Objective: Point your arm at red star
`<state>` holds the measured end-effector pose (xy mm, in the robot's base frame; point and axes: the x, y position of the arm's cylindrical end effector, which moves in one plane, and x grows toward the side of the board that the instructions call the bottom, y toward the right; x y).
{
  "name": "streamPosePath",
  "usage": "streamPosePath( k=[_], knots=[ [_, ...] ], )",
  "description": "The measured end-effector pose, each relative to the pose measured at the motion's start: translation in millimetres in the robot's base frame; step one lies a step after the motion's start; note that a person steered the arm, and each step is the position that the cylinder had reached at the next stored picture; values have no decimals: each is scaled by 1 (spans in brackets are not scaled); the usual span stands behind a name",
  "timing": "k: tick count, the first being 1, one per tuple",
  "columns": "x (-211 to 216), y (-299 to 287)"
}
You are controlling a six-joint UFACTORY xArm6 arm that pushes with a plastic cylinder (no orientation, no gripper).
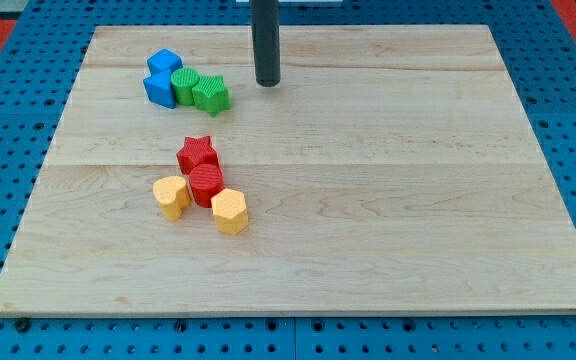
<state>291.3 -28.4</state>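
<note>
The red star [197, 153] lies on the wooden board left of the middle. My tip [267, 83] stands near the view's top, well above and to the right of the red star, apart from it. A red cylinder [206, 184] touches the star just below it. My tip is close to the right of a green star [211, 94], with a small gap between them.
A yellow heart [172, 196] and a yellow hexagon [230, 210] flank the red cylinder. Two blue blocks [161, 78] and a green cylinder [185, 86] cluster with the green star at upper left. The board [418, 200] rests on a blue perforated surface.
</note>
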Motion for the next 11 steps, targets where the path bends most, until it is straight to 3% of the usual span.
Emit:
streamPosePath(
  k=[1, 3, 6, 9, 11],
  knots=[
    [-43, -10],
    [-47, -23],
    [55, 26],
    [101, -43],
    [106, -95]
  ],
)
